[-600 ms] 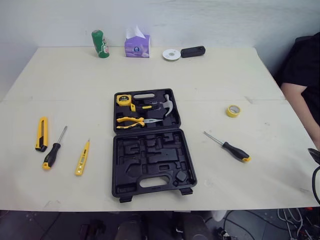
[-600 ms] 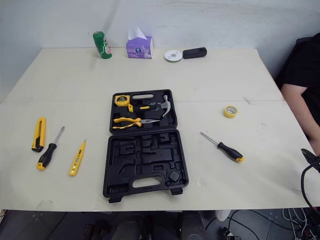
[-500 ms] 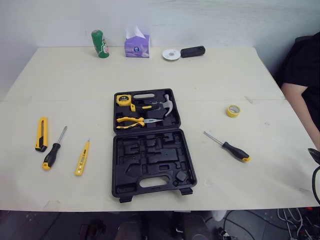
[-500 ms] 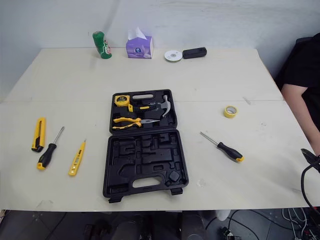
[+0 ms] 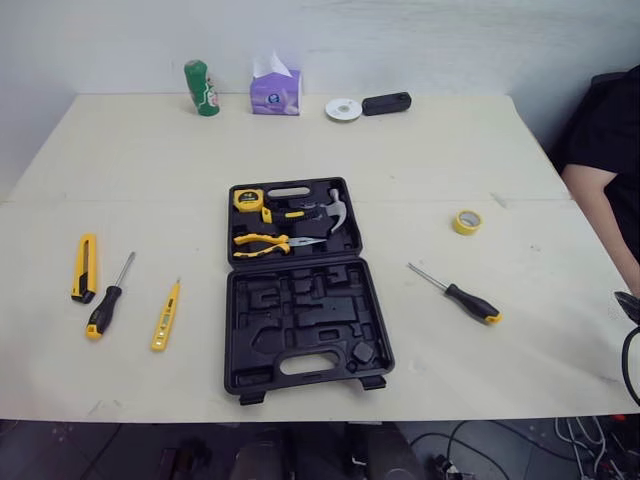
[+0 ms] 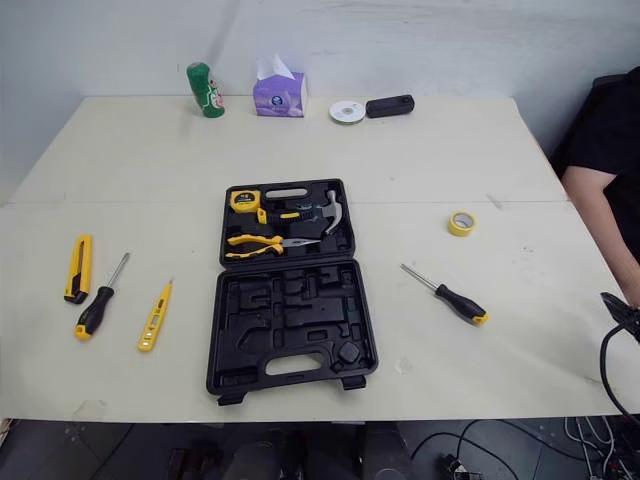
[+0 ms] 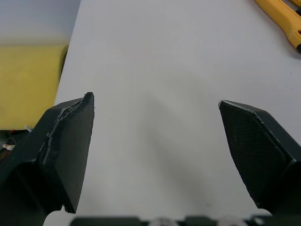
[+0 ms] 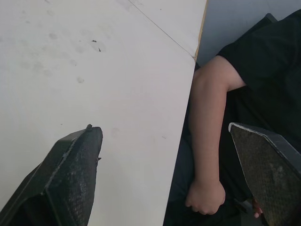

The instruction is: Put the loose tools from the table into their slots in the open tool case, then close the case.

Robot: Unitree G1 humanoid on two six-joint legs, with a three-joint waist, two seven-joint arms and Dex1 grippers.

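Note:
The black tool case lies open mid-table. Its far half holds a tape measure, a hammer and pliers; the moulded slots of the near half are empty. Left of it lie a yellow utility knife, a black-handled screwdriver and a yellow tester pen. A second screwdriver lies to its right. My left gripper is open over bare table near a yellow tool. My right gripper is open above the table's right edge.
A yellow tape roll sits right of the case. Along the far edge stand a green can, a purple tissue box, a white disc and a black object. A person's arm hangs beside the table's right edge.

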